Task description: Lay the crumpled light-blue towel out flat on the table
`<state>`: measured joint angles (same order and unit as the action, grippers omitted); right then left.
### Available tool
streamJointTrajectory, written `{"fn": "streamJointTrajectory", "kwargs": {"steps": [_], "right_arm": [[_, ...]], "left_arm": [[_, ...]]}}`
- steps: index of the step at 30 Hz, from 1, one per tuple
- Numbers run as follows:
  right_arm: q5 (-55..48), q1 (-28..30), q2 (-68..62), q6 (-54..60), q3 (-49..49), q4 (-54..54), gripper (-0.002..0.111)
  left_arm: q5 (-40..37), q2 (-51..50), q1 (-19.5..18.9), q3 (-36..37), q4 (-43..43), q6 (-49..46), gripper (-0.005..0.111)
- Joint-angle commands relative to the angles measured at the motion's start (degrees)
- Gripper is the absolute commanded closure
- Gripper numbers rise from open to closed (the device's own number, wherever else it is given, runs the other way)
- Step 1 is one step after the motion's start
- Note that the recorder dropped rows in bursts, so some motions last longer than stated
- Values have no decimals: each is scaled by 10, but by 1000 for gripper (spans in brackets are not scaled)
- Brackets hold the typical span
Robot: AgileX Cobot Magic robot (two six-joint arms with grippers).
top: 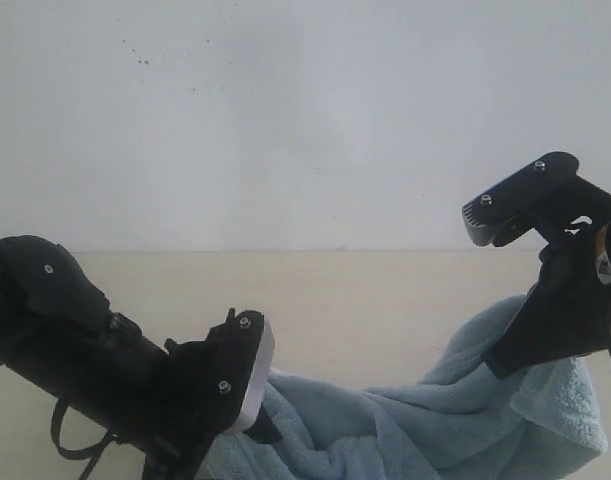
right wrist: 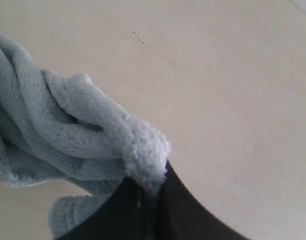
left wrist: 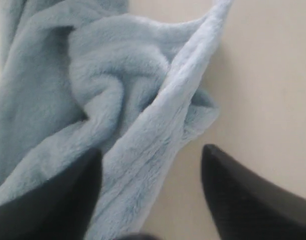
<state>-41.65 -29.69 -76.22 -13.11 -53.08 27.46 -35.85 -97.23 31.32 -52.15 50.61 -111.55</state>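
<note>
left fingers (left wrist: 243, 200) apart astride towel (left wrist: 117, 75) fold; right fingers (right wrist: 178, 215) clamped on towel edge; towel crumpled on table (top: 365, 290)

A wide, smooth, pale cream-beige table (top: 365, 300) carries a crumpled, fluffy, pale light-blue terry-cloth towel (top: 435, 420). The towel lies bunched in thick folds and ridges, one end lifted off the surface. Plain tabletop stretches beyond the towel, with a thin dark mark (right wrist: 138, 37) well apart from it.

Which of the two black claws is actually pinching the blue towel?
The right gripper: its jaws are shut on a fold of the towel. The left gripper straddles another fold with jaws apart, not clamped.
</note>
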Motion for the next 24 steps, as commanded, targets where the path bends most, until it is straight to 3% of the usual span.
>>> {"fn": "streamJointTrajectory", "kwargs": {"steps": [1,10,18,24], "right_arm": [[13,0,2,-5,0,-3,108],[14,0,2,-4,0,-18,108],[14,0,2,-7,0,-18,108],[9,0,2,-4,0,-21,108]], "left_arm": [[-11,-11,25,-1,42,-40,29],[88,-52,32,-1,40,-44,30],[124,-56,32,-1,63,-38,58],[145,-56,32,-1,100,-11,59]]}}
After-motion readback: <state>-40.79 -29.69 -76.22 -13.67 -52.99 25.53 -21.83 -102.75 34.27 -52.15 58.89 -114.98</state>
